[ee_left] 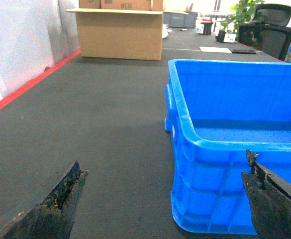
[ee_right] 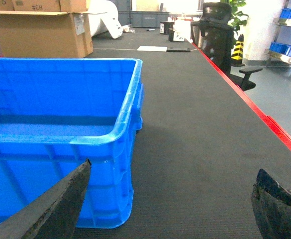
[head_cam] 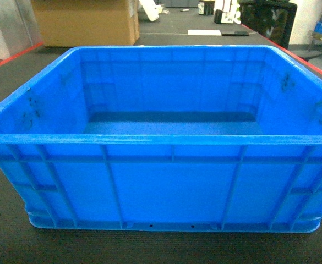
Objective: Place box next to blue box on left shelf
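The box [head_cam: 166,187] is big, bright blue plastic w/ open top, thick rim, ribbed walls, on dark desk [ee_left: 95,114]. Left gripper [ee_left: 162,199] and right gripper [ee_right: 170,199] jaws spread wide, released.

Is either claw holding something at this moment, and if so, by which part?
Nothing is held. The left claw and the right claw are both open, each at a near corner of the blue crate, not closed on it.

A big brown cardboard box [ee_left: 120,32] stands at the far end of the dark ribbed mat [ee_left: 100,124], which has a red strip [ee_right: 264,119] along its edge. A black office chair [ee_right: 220,42] sits off to the right, near a leafy plant [ee_left: 242,12].
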You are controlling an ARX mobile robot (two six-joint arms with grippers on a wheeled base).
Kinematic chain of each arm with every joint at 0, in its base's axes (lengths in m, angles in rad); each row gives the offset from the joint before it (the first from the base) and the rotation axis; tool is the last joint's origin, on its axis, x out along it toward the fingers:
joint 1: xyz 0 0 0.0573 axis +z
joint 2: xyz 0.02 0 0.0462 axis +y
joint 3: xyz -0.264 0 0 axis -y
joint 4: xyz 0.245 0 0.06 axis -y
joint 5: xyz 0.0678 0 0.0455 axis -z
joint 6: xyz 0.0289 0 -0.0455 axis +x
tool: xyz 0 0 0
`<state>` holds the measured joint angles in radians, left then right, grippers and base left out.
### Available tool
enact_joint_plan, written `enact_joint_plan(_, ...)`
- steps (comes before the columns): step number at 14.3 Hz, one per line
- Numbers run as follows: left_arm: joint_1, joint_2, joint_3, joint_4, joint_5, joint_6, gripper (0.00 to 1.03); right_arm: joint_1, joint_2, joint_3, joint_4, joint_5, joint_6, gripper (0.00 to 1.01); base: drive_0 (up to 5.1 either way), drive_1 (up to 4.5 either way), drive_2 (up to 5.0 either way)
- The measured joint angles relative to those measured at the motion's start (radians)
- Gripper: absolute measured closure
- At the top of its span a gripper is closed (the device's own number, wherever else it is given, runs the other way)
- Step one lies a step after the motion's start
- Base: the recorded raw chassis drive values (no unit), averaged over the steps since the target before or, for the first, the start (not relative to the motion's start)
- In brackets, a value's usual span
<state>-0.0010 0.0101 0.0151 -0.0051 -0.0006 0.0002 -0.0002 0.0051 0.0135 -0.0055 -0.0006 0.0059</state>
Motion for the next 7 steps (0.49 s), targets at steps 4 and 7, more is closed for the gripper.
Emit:
enact_joint_plan(4, 0.0, 0.0, 0.0, 0.0, 0.0, 0.0, 0.05, 0.0, 0.0, 0.0, 0.0, 0.0, 0.0, 0.03, 0.0, 0.0, 0.0)
enact_joint_plan(7, 0.0, 0.0, 0.0, 0.0, 0.0, 0.0, 0.05, 0.0, 0.0, 0.0, 0.0, 0.0, 0.0, 0.03, 0.0, 0.0, 0.0)
